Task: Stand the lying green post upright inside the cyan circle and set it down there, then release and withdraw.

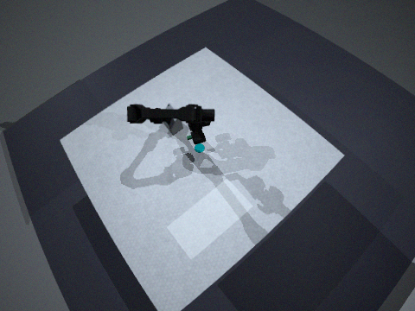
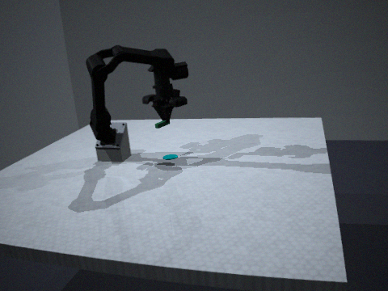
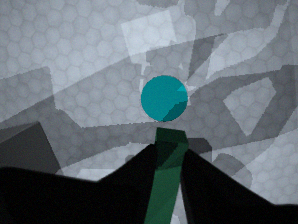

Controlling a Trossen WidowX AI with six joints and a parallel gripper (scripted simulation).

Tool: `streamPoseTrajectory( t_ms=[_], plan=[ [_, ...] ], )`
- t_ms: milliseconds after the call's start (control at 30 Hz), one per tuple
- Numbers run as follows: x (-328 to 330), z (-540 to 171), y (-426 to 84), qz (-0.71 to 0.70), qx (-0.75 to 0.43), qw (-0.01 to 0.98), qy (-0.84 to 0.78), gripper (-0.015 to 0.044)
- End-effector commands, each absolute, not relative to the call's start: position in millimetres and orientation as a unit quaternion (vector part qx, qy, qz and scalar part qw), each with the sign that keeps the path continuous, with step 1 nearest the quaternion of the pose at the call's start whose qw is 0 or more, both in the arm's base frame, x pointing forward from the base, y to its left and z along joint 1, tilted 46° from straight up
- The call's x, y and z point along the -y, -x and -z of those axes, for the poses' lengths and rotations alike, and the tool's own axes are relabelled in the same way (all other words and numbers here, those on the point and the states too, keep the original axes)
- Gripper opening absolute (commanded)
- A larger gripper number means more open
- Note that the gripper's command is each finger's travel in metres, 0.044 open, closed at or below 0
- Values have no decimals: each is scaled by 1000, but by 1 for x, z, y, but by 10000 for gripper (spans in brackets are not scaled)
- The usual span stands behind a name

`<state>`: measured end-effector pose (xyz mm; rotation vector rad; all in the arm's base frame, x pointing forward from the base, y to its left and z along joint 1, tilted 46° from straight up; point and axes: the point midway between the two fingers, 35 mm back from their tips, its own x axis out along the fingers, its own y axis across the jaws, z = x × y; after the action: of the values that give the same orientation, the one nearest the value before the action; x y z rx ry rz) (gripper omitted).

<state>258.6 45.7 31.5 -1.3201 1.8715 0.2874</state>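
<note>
One green post (image 1: 189,137) (image 2: 162,124) (image 3: 168,175), gripped. Top view: post's short visible piece pokes out beside black gripper (image 1: 199,139) (image 2: 167,121) (image 3: 168,153), near cyan circle (image 1: 199,148) (image 2: 170,157) (image 3: 164,98). Exterior view: fingers point down, pinching post near one end; rest juts out sideways, tilted slightly off level, well above white desk (image 1: 143,242) (image 2: 210,210) (image 3: 100,30). Wrist view: post passes between dark fingers, one end face showing just past fingertips; circle appears just beyond that end, on desk.
</note>
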Motion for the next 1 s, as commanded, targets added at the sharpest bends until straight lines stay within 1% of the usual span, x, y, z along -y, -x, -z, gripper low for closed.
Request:
streamPoseTrajectory(
  t_ms=[0,967],
  plan=[
    [-44,-30,-256,-126,-744,409,513,22],
    [-34,-20,-245,-197,-752,450,440,22]
  ],
)
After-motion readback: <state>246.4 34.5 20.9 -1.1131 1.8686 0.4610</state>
